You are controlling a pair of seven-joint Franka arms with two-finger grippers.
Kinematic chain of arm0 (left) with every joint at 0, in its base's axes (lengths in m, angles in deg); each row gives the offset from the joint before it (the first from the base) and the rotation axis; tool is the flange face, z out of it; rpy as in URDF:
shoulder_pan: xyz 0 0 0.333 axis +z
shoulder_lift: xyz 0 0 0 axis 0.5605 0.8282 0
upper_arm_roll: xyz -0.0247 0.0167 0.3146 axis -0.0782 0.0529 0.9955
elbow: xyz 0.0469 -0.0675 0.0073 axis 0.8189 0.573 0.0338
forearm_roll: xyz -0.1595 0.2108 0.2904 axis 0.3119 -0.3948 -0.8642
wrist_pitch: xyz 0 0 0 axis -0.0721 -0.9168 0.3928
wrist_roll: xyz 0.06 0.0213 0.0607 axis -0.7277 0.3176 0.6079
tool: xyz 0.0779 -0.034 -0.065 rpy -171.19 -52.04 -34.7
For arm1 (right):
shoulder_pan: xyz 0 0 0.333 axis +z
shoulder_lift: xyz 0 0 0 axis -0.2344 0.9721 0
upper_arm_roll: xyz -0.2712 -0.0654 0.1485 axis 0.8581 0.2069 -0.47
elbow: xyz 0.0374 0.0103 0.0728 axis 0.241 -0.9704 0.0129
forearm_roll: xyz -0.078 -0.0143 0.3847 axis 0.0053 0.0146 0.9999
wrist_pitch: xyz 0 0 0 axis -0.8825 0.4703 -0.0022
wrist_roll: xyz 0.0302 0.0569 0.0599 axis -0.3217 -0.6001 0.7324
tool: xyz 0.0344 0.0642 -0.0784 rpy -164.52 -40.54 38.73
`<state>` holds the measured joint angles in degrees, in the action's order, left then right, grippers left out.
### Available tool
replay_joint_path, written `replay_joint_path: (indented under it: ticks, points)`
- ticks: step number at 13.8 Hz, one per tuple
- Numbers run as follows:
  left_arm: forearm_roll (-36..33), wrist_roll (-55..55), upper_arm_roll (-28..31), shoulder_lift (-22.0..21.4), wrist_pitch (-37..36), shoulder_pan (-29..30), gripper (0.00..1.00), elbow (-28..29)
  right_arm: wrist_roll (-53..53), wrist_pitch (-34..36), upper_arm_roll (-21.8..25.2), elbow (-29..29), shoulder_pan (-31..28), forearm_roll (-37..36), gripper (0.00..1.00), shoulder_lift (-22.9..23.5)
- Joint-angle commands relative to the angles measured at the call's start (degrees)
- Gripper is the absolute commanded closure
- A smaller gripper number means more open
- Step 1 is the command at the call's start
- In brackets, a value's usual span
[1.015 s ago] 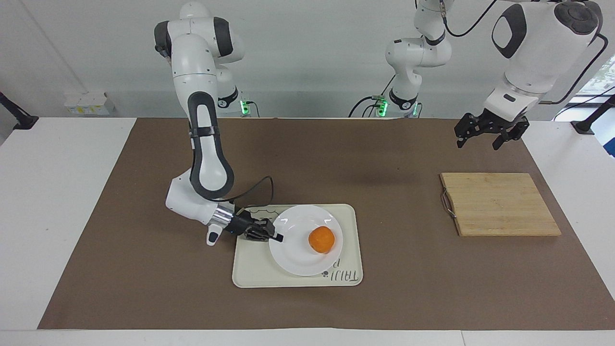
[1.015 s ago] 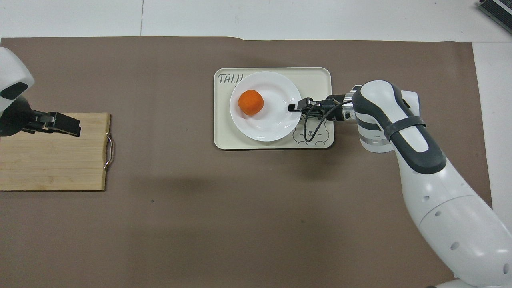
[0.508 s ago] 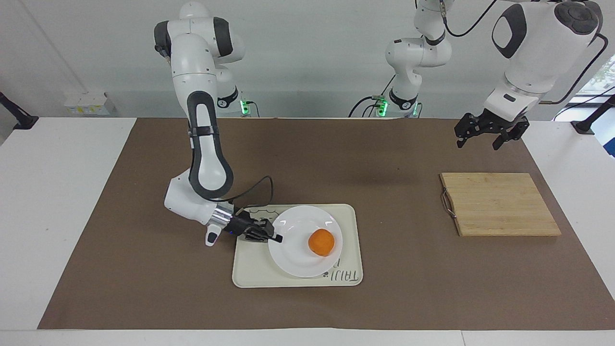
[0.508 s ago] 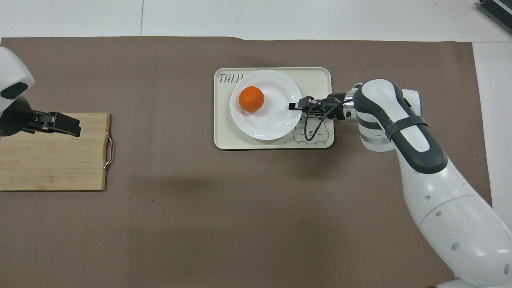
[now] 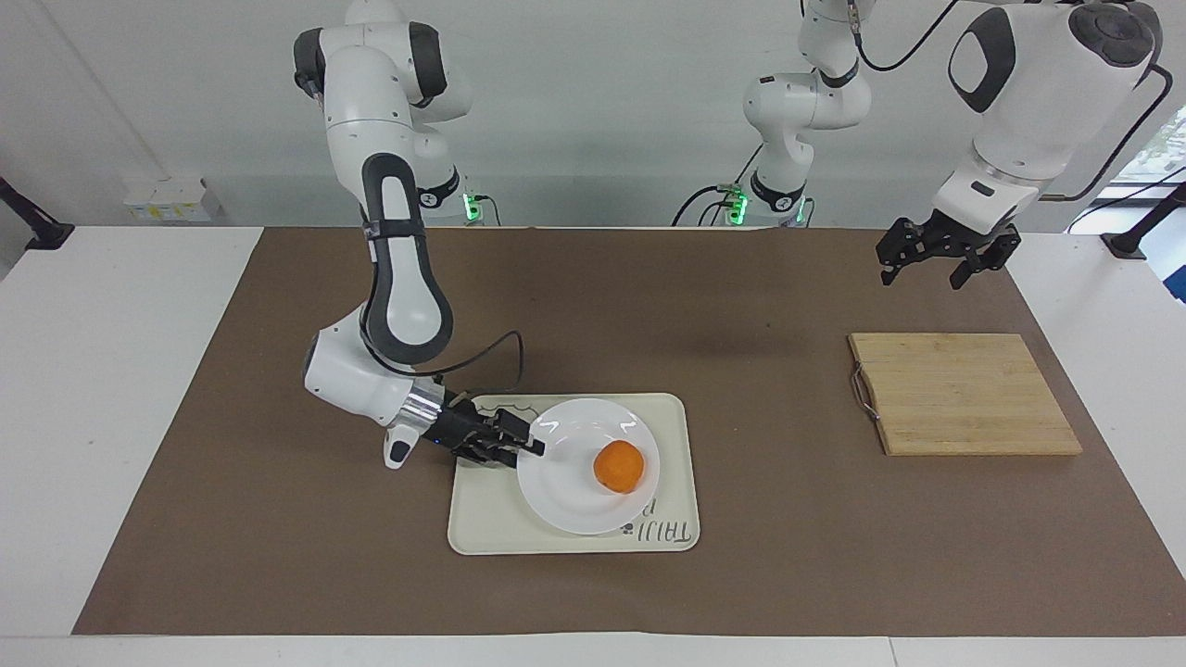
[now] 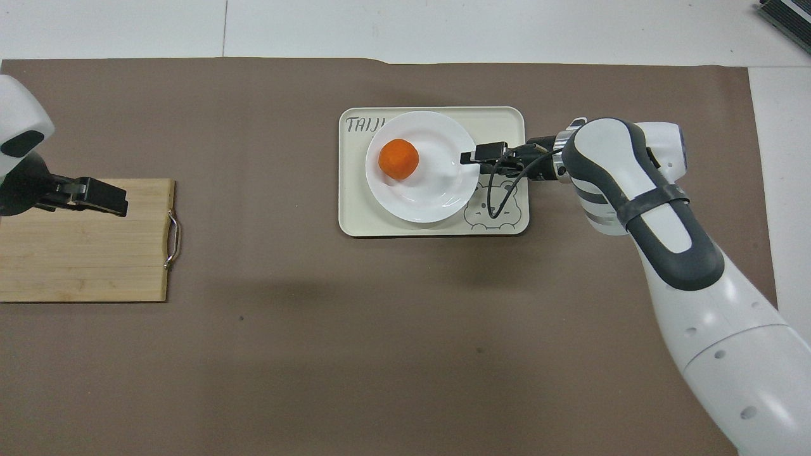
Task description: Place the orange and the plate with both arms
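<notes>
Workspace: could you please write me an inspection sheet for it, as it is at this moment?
Surface: brown mat on a white table, flat.
Job's things: orange lies on the plate; the plate sits on the cream tray.
Clutter: wooden board toward the left arm's end.
Hands: right hand at the plate's rim; left hand raised near the board, open, empty, waiting.
Cables: black cable loops over the tray at the right wrist.
Surroundings: white wall; green lights at the arm bases.
</notes>
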<state>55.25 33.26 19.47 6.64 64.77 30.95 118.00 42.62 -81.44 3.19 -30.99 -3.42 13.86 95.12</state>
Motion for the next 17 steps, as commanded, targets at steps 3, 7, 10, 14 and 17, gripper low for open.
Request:
replay_joint_path:
  ticks: [3, 7, 10, 14, 17]
  points:
    - [-1.2, -0.5, -0.5, -0.3, -0.5, 0.6, 0.0, -0.2, -10.5, -0.2, 0.7, -1.0, -0.2, -17.7, 0.0, -7.0]
    - [-1.2, -0.5, -0.5, -0.3, -0.5, 0.6, 0.0, -0.2, -23.2, 3.5, 0.7, -2.3, -0.4, -41.0, 0.0, -15.2]
    - [-1.2, -0.5, -0.5, -0.3, -0.5, 0.6, 0.0, -0.2, -28.2, 10.6, 1.1, -2.3, -1.6, -51.7, 0.0, -19.7]
    - [-1.2, -0.5, -0.5, -0.3, -0.5, 0.6, 0.0, -0.2, -32.9, 16.0, 1.1, -1.6, -1.8, -60.9, 0.0, -25.3]
    - [-1.2, -0.5, -0.5, -0.3, -0.5, 0.6, 0.0, -0.2, -33.1, 20.3, 1.5, -1.1, -3.4, -61.6, 0.0, -30.2]
